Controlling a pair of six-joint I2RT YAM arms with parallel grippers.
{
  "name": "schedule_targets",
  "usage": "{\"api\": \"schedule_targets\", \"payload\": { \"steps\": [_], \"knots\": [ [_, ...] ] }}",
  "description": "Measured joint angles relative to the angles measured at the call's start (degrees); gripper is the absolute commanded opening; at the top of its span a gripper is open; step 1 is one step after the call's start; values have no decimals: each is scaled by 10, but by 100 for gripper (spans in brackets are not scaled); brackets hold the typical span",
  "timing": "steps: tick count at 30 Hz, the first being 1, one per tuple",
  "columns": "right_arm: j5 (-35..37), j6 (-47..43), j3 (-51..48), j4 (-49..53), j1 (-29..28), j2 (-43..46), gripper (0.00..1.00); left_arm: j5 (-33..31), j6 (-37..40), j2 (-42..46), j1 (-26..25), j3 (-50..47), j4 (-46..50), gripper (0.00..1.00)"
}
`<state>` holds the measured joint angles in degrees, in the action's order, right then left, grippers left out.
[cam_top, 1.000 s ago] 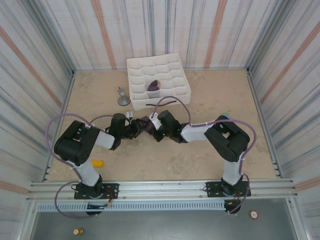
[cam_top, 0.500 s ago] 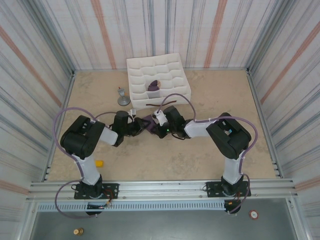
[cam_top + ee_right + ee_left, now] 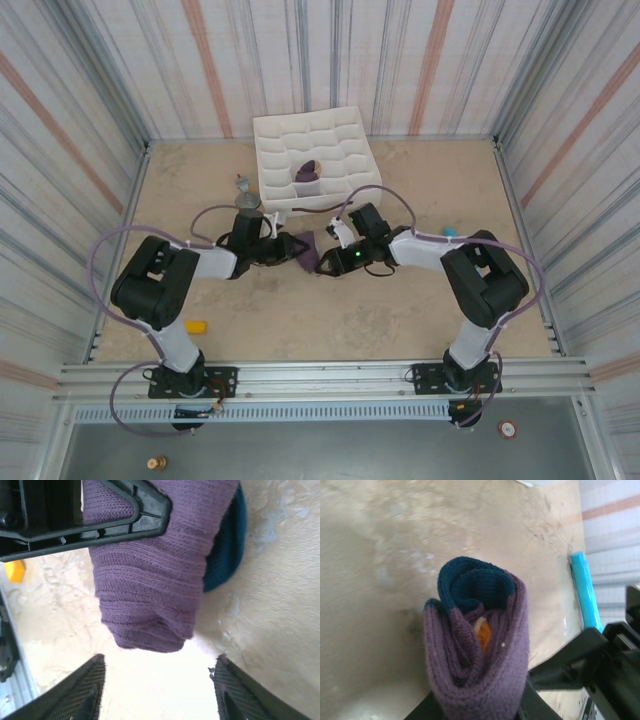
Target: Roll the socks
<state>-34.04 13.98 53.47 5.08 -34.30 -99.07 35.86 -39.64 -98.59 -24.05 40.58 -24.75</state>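
Note:
A rolled sock [image 3: 475, 645], purple with a navy end and a bit of orange inside, is clamped in my left gripper [image 3: 475, 711], which is shut on it just above the table. From above the roll [image 3: 308, 250] sits at mid-table between the left gripper [image 3: 288, 250] and the right gripper [image 3: 332, 258]. In the right wrist view the roll [image 3: 150, 580] hangs under the left finger [image 3: 90, 515]. My right gripper [image 3: 160, 690] is open, its fingers apart from the sock. Another rolled sock [image 3: 307, 173] lies in the white tray [image 3: 268, 130].
The white compartment tray stands at the back centre. A small metal stand [image 3: 245, 196] sits left of it. A teal cylinder [image 3: 450, 231] lies behind the right arm, and a yellow block [image 3: 195, 326] sits near the left arm's base.
The right gripper has opened and let go of the sock roll. The left gripper has shut on it. Both grippers have shifted a little right.

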Motion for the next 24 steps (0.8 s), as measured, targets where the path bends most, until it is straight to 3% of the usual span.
{"api": "schedule_targets", "payload": {
  "steps": [3, 11, 17, 24],
  "knots": [
    [-24, 12, 0, 16, 18, 31, 72, 18, 33, 22, 0, 14, 25, 0],
    [-29, 33, 4, 43, 45, 79, 74, 31, 93, 85, 0, 29, 92, 0],
    [41, 62, 26, 94, 67, 90, 73, -6, 157, 144, 2, 106, 202, 0],
    [90, 131, 70, 146, 162, 88, 70, -51, 215, 193, 10, 153, 257, 0]
  ]
}}
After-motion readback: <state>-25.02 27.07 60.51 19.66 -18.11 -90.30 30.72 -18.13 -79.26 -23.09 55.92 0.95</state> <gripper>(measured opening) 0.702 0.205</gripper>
